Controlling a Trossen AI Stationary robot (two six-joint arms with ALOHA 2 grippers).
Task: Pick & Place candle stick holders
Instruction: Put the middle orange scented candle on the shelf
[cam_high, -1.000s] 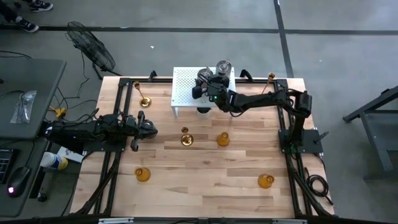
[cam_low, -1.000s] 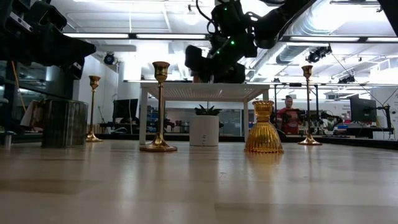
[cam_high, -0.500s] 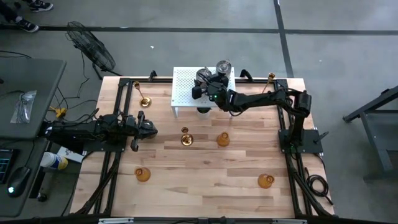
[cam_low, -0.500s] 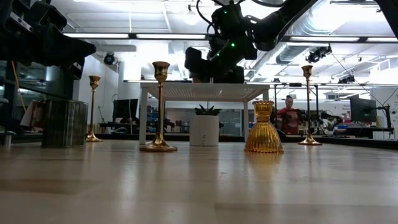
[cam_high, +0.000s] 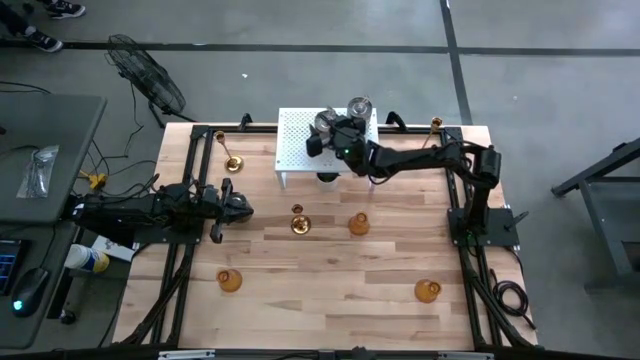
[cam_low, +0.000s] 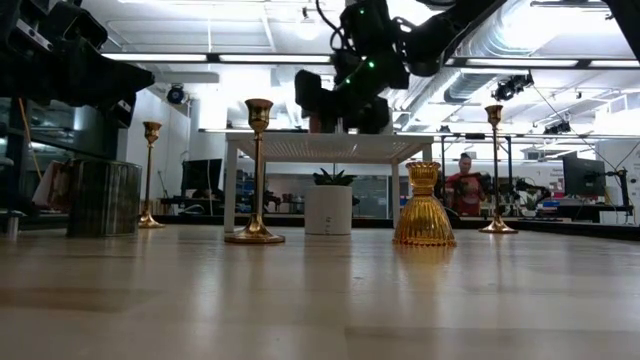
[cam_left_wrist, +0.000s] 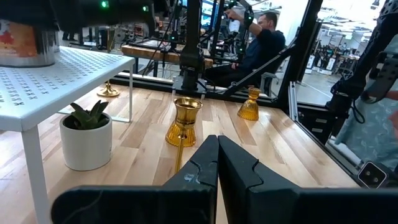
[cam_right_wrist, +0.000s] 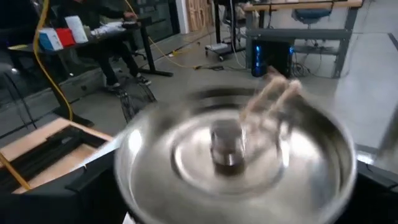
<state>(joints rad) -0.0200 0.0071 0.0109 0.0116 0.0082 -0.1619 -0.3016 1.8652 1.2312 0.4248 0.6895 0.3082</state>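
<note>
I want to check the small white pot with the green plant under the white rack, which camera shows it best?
The left wrist view: the potted plant is close and unobstructed beside the rack's leg. The low view shows it small beneath the rack; the high view shows only an edge; the right wrist view misses it.

A robotics laboratory or workshop in an open industrial hall: a wooden workbench (cam_high: 330, 270) framed by black rails stands on a bare concrete floor (cam_high: 540, 90), beside a desk (cam_high: 40, 150) with a keyboard and mouse. Exposed ceiling ducts (cam_low: 560, 30), strip lighting, further benches and what appears to be a seated person (cam_left_wrist: 264, 46) fill the background.
</note>
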